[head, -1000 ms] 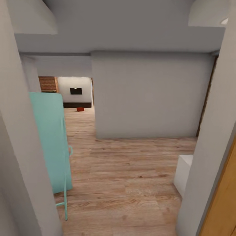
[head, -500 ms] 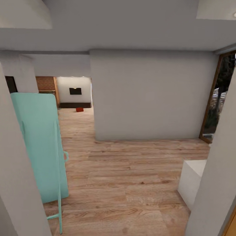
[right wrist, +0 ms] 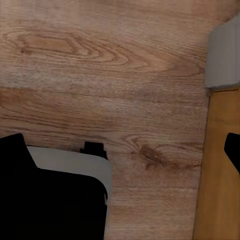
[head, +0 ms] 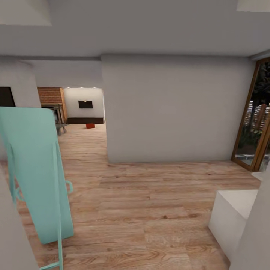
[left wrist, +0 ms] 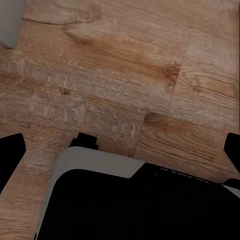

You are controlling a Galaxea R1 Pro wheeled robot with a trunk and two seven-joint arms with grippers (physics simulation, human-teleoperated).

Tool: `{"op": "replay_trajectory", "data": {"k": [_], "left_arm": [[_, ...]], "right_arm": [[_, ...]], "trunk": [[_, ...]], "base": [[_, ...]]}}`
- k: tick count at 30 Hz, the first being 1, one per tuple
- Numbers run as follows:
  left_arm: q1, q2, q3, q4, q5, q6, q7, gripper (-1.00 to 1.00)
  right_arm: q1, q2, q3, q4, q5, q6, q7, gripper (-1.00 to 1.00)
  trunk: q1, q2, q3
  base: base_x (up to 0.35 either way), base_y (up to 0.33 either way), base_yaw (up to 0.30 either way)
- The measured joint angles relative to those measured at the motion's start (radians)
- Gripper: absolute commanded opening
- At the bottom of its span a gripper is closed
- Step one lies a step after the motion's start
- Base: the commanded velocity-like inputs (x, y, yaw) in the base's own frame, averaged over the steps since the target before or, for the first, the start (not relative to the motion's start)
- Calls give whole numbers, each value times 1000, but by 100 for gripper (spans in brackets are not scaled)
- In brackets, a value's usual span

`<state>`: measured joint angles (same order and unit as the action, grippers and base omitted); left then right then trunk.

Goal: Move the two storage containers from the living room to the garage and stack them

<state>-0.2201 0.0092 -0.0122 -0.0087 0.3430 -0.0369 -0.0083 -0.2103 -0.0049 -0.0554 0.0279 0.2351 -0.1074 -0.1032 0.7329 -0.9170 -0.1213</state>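
Note:
Far down the hallway, one orange-red storage container (head: 90,125) sits on the living room's wood floor, below the wall TV (head: 85,104) and beside the brick fireplace (head: 50,96). The garage is out of view. My left gripper (left wrist: 121,152) hangs open over bare wood planks, its black fingertips (left wrist: 11,156) at the picture's edges. My right gripper (right wrist: 122,150) is also open over the planks, with nothing between its fingers (right wrist: 13,146).
A teal leaning panel on a frame (head: 37,168) stands close on the left. A white box (head: 234,213) sits at the near right. A grey wall block (head: 172,108) fills the middle, with a passage on its left. A wood-framed glass door (head: 258,120) is at the right.
The camera has moved forward out of a doorway. The near walls have slid out to the sides, the glass door at the right has come into view, and the teal panel sits further left.

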Motion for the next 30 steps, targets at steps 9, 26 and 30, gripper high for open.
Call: {"op": "replay_trajectory", "data": {"k": [9,26,30], "left_arm": [[0,0,0,0,0,-1,0,100],[0,0,0,0,0,-2,0,100],[0,0,0,0,0,-2,0,100]], "right_arm": [[0,-2,-1,0,-1,-5,0,100],[0,-1,-1,0,0,-5,-2,100],[0,-11,-2,0,-3,-5,-4,100]], "trunk": [[0,0,0],[0,0,0],[0,0,0]], "base": [[322,0,0],[322,0,0],[322,0,0]]}}
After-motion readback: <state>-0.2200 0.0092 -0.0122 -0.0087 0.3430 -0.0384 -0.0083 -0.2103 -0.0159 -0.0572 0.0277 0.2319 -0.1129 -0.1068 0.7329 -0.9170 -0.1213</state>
